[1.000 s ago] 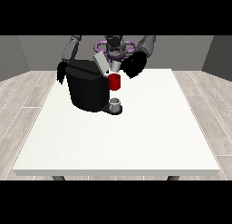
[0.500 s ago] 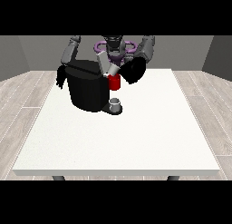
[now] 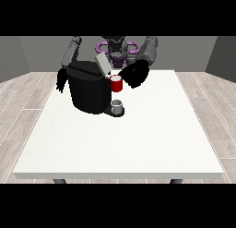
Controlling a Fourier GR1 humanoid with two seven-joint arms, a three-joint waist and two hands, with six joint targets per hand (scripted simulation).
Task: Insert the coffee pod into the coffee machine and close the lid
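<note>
Item: white surface [image 3: 138, 139], large, square, with the robot behind its far edge.

Item: coffee machine [image 3: 87, 88], black, rounded body, standing on the far left part of the surface. Its lid [image 3: 102, 63], a pale grey flap, stands raised and tilted at the machine's top. A red thing at the machine [image 3: 116, 84] sits at its right side, above a small grey cup-shaped thing [image 3: 117, 105] resting on the machine's black base.

Item: hand at the view's right [image 3: 134, 75], black, held just beside the red thing, at the machine's upper right. Whether its fingers are apart or together cannot be told.

Item: hand at the view's left [image 3: 61, 81], black, hanging at the machine's left side, close against the body. Fingers point downward; whether they are apart or together cannot be told.

Item: coffee pod. At the red thing, beside the hand at the view's right.
</note>
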